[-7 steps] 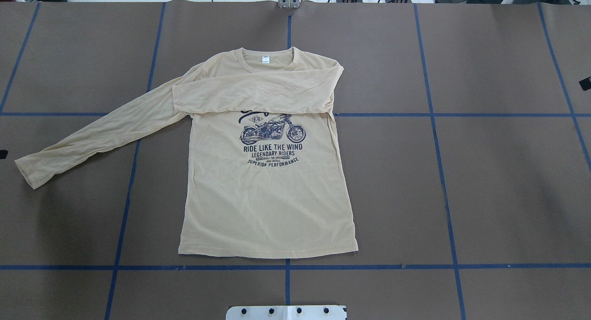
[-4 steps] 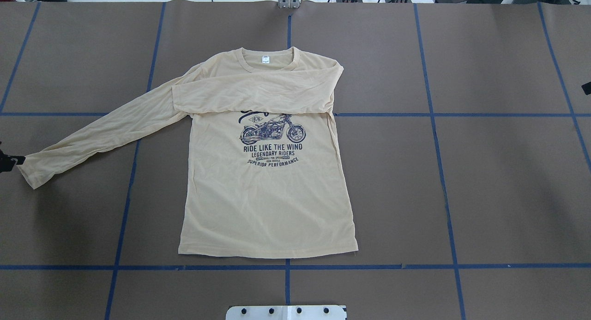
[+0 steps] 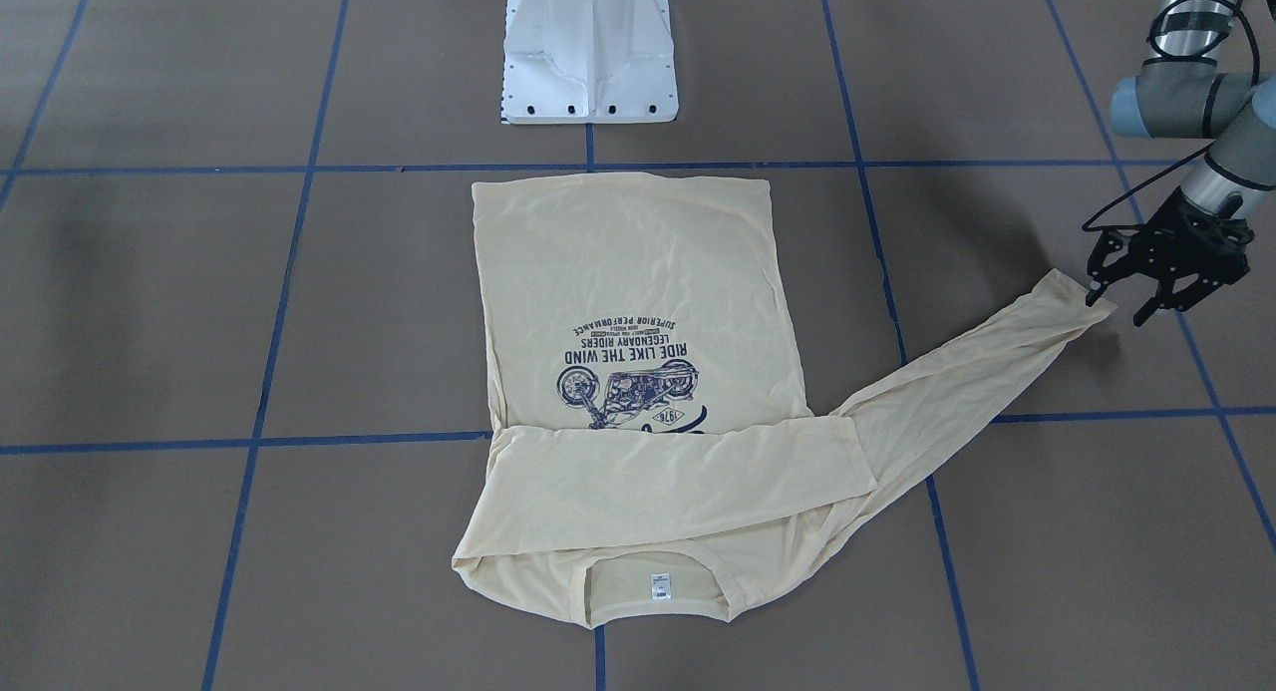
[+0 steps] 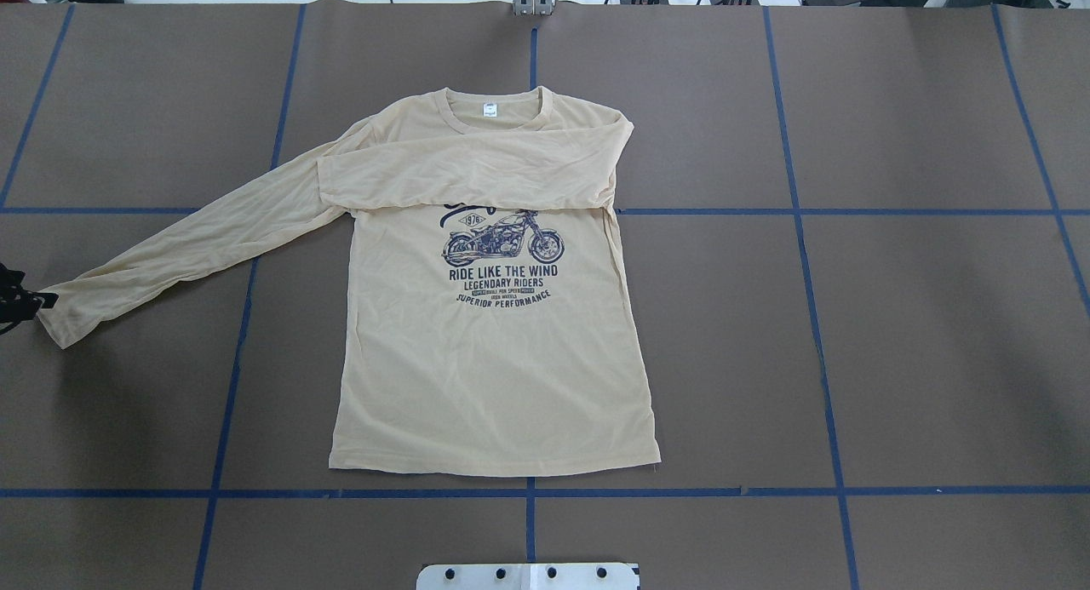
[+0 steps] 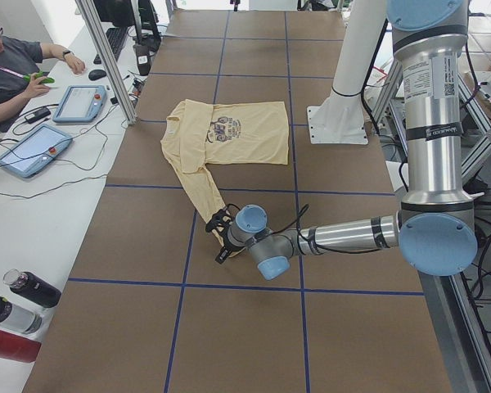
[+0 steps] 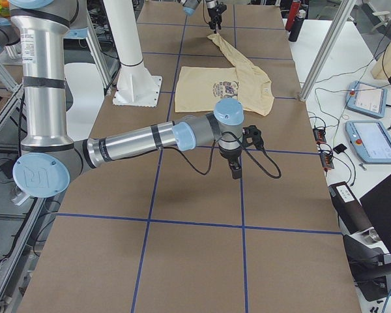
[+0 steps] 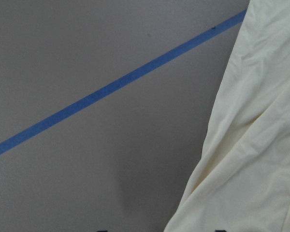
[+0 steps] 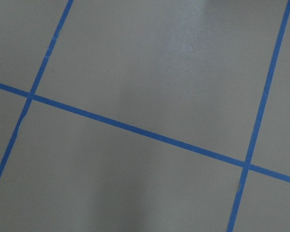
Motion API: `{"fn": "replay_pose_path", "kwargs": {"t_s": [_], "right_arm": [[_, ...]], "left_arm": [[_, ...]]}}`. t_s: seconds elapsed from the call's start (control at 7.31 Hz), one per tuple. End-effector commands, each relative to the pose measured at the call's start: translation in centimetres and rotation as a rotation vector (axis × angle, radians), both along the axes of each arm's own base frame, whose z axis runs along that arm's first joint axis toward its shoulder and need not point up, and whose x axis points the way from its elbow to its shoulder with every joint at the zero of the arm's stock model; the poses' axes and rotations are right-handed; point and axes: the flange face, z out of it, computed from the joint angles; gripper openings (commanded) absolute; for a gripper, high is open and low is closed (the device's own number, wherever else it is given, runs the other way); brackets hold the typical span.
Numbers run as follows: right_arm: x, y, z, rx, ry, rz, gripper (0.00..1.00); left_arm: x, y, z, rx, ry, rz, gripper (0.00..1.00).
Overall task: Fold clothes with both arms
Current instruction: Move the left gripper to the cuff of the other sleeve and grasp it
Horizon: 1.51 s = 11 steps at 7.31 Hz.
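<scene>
The cream-yellow shirt (image 4: 494, 369) (image 3: 628, 262) lies flat, print up, neck label away from the robot. One sleeve is folded across the chest (image 4: 468, 173). The other sleeve (image 4: 187, 241) (image 3: 957, 382) stretches out toward the table's left side. My left gripper (image 3: 1116, 309) (image 4: 19, 305) (image 5: 218, 237) stands open right at that sleeve's cuff (image 3: 1072, 307), with one fingertip (image 3: 1094, 297) at the cuff's edge and that edge between the fingers. The left wrist view shows sleeve cloth (image 7: 251, 145) beside bare table. My right gripper (image 6: 234, 171) hovers over bare table, far from the shirt; it is open.
The white pedestal base (image 3: 588, 63) (image 4: 528, 575) stands at the robot's edge of the brown table with its blue tape grid (image 4: 817, 352). A person (image 5: 16, 65) sits at a side desk with tablets (image 5: 33, 151) and bottles (image 5: 29, 291).
My left gripper has come in from the overhead view's left edge up to the sleeve cuff. The right gripper has slid out of that view at its right edge. The shirt has not moved.
</scene>
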Motion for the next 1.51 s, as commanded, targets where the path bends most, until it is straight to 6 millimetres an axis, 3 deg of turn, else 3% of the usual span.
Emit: {"fn": "replay_pose_path", "kwargs": {"t_s": [0.0, 0.14, 0.27, 0.55, 0.96, 1.23, 1.37], "right_arm": [[0.1, 0.0, -0.1, -0.001, 0.000, 0.004, 1.00], [0.0, -0.1, -0.2, 0.002, 0.000, 0.004, 1.00], [0.0, -0.1, -0.2, 0.001, -0.001, 0.005, 1.00], [0.0, 0.0, -0.3, 0.010, -0.003, 0.008, 1.00], [0.1, 0.0, 0.0, 0.003, -0.003, 0.009, 1.00], [0.1, 0.1, 0.1, 0.000, -0.002, 0.009, 1.00], [0.1, 0.1, 0.2, -0.003, -0.002, 0.010, 1.00]], "left_arm": [[0.4, -0.3, 0.4, -0.004, -0.002, 0.005, 0.56], [0.5, -0.2, 0.5, -0.002, -0.003, 0.007, 0.51], [0.6, -0.1, 0.5, -0.004, -0.004, 0.011, 0.39], [0.6, 0.0, 0.2, 0.024, 0.009, 0.015, 0.00], [0.1, 0.6, -0.4, 0.048, 0.035, 0.025, 0.00], [0.3, 0.5, -2.9, 0.043, 0.101, 0.085, 0.00], [-0.4, -0.7, -3.5, 0.030, 0.097, 0.061, 0.00]]}}
